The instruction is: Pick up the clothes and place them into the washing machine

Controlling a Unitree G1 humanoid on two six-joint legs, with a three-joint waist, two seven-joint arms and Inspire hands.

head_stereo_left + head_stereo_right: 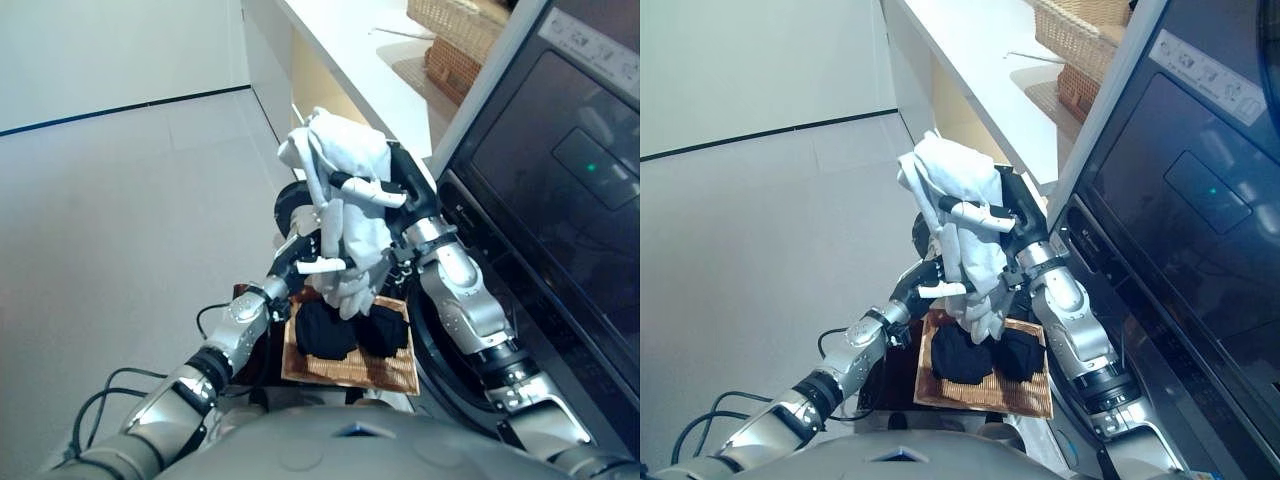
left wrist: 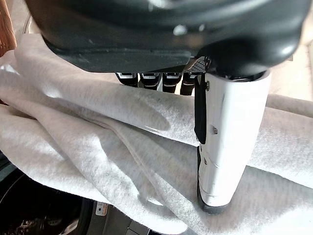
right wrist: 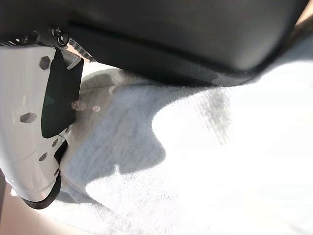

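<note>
Holding item: one white garment, bunched, lifted clear above the basket and kept in the right robot hand.

Left robot hand: open at the lower folds, not yet gripping, seen close in its wrist view, thumb lying across the cloth. Judged purpose: to gather the hanging tail so it does not drag.

Right robot hand: clamped on the upper bulk, white-covered thumb lying on the fabric. Judged purpose: carries the weight nearer the machine side.

Basket: woven, flat, low in front of the robot, with dark clothes inside, not yet taken.

Washing machine: dark front panel close on the right; drum opening partly visible below the right arm, near the basket.

Counter: pale, beyond the garment, bearing wicker boxes.

Stage, judged: garment raised, transfer to the drum pending. Risk: loose lower folds snagging on the door rim.
</note>
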